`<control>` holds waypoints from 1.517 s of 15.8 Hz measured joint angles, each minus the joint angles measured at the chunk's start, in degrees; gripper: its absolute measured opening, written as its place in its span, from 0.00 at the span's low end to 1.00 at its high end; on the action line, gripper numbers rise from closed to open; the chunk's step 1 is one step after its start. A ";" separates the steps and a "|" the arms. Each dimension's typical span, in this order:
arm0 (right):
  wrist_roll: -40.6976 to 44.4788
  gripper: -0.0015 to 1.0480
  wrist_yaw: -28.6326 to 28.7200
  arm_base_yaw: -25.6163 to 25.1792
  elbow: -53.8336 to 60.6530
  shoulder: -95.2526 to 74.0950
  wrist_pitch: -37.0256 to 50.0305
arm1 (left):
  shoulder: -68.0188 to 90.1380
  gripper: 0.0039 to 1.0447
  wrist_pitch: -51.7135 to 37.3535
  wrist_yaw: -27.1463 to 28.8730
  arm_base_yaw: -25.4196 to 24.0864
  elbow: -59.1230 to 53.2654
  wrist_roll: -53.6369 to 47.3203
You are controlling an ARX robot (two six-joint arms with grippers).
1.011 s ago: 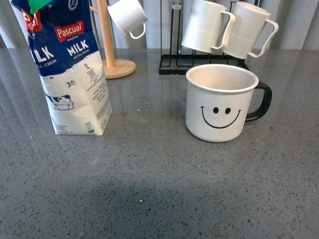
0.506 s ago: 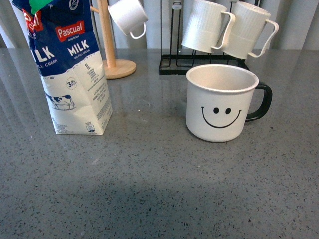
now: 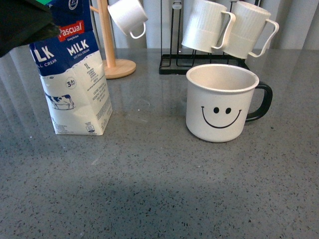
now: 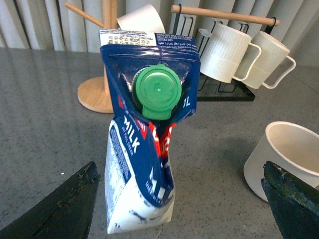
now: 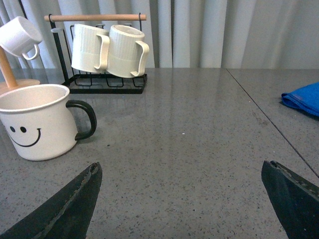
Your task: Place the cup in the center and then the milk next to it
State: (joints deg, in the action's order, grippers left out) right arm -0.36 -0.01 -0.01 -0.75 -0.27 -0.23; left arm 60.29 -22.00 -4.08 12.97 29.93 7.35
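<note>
The cup (image 3: 222, 102), a wide white mug with a black smiley face and a black handle on its right, stands upright right of centre. The milk (image 3: 75, 84), a tall blue-and-white Pascual carton, stands upright at the left, apart from the cup. A dark part of my left arm (image 3: 20, 22) covers the carton's top left corner. In the left wrist view my left gripper (image 4: 179, 204) is open, its jaws wide on either side of the milk (image 4: 144, 149) with its green cap (image 4: 158, 92); the cup (image 4: 284, 159) is beside one jaw. My right gripper (image 5: 182, 204) is open and empty over bare table, with the cup (image 5: 37, 122) off to one side.
Two ribbed white mugs (image 3: 224, 30) hang on a black rack behind the cup. A small white cup (image 3: 128, 17) hangs on a wooden mug tree (image 3: 117, 67) behind the carton. A blue cloth (image 5: 304, 99) lies at the table's far right. The table is grey speckled stone (image 3: 159, 189).
A dark part of my left arm has come into the front view at the top left, over the carton's top. The cup and the milk have not moved.
</note>
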 joint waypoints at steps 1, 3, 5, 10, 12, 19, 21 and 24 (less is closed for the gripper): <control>0.00 0.94 0.02 0.00 0.00 0.00 0.00 | 3.39 0.94 0.00 -0.63 -0.07 2.51 0.44; 0.00 0.94 0.00 0.00 0.00 0.00 0.00 | 9.64 0.94 -0.66 -0.57 -0.42 7.37 1.55; 0.00 0.94 0.00 0.00 0.00 0.00 0.00 | 14.75 0.94 -0.72 -0.39 -0.81 10.38 2.93; 0.00 0.94 0.02 0.00 0.00 0.00 -0.02 | 19.21 0.62 -1.99 2.69 0.90 12.04 3.61; 0.00 0.94 0.00 0.00 0.00 0.00 0.00 | 18.82 0.43 -1.97 3.63 2.21 12.28 2.49; 0.00 0.94 0.02 0.00 0.00 0.00 0.00 | 13.70 0.02 -1.51 9.46 7.10 11.61 1.66; 0.00 0.94 0.00 0.00 0.00 0.00 -0.02 | 12.33 0.02 -3.67 13.99 10.62 11.58 2.38; 0.00 0.94 0.00 0.00 0.00 0.00 -0.02 | 13.66 0.02 -6.67 19.39 15.67 11.52 6.32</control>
State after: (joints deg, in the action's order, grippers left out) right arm -0.36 -0.01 -0.01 -0.75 -0.27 -0.25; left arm 73.95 -28.67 15.31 28.64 41.45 13.67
